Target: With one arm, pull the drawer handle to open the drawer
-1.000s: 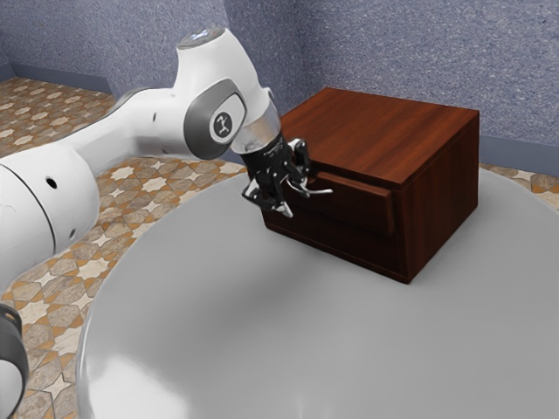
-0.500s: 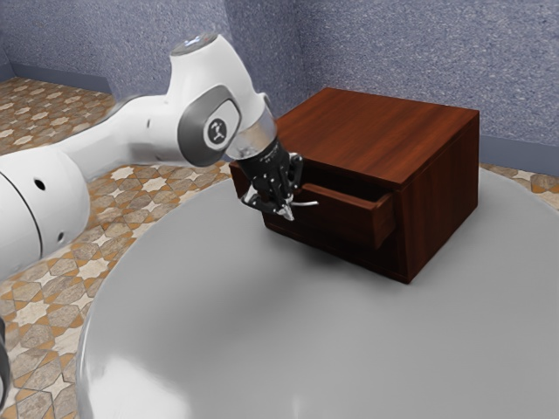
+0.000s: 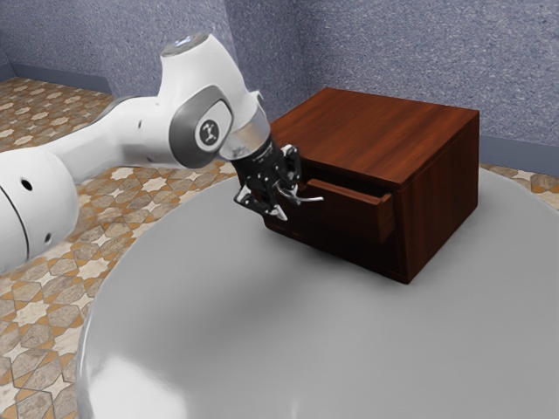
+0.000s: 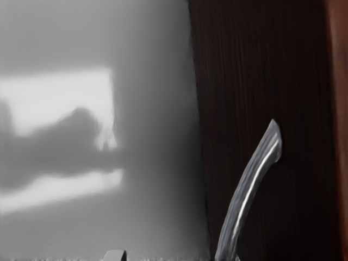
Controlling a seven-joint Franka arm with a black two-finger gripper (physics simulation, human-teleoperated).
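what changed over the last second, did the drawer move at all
The dark wooden drawer slid further out of the brown wooden cabinet, toward the exterior view's left. The black two-finger gripper, at the drawer's silver metal handle, drew back the same way with it. The cabinet itself and the round grey table stayed put.

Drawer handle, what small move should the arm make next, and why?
Probably pull the tool straight back, away from the cabinet. The tool sits at the drawer handle, and the drawer juts only partly out of the cabinet front, so it likely has travel left. A straight pull should keep the handle from twisting.
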